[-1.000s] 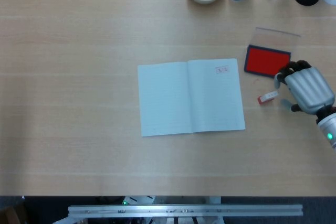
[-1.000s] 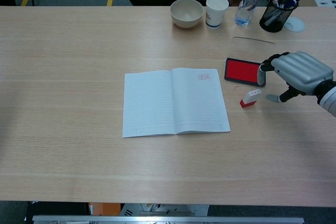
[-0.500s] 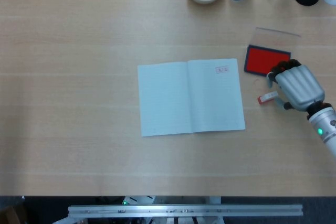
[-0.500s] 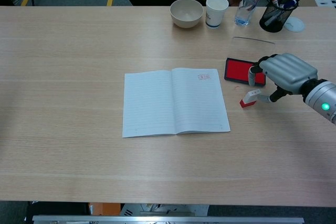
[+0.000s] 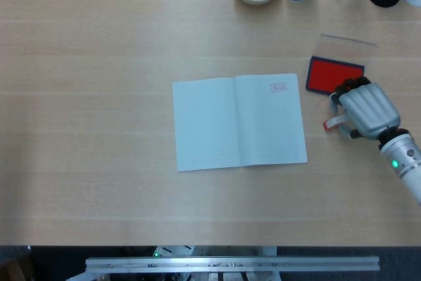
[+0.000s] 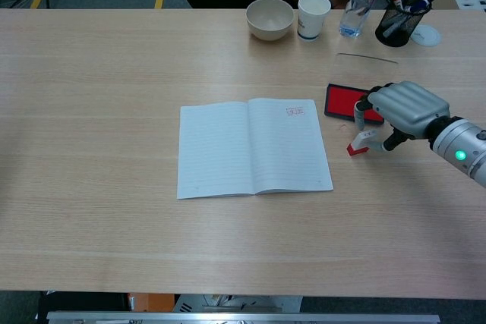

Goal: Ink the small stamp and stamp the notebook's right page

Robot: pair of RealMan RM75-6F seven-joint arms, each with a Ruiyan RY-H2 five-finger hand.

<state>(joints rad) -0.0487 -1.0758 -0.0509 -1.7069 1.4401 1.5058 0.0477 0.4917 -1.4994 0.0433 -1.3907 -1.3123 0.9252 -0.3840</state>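
- Notebook [image 5: 239,122] lies open mid-table; a small red imprint sits on its right page, unreadable.
- Small stamp [image 5: 334,122] stands upright at the notebook's 3 o'clock.
- Ink pad [image 5: 331,75] at the stamp's 12 o'clock.
- Right hand [image 5: 368,108] arches knuckles-up over the stamp, fingers curled; whether it grasps it, I cannot tell.

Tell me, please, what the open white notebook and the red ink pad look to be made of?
The open white notebook looks like matte lined paper: thin, flat pages with faint rules. The red ink pad seems a felt-like red surface in a dark, probably plastic, tray; it shows no gloss.
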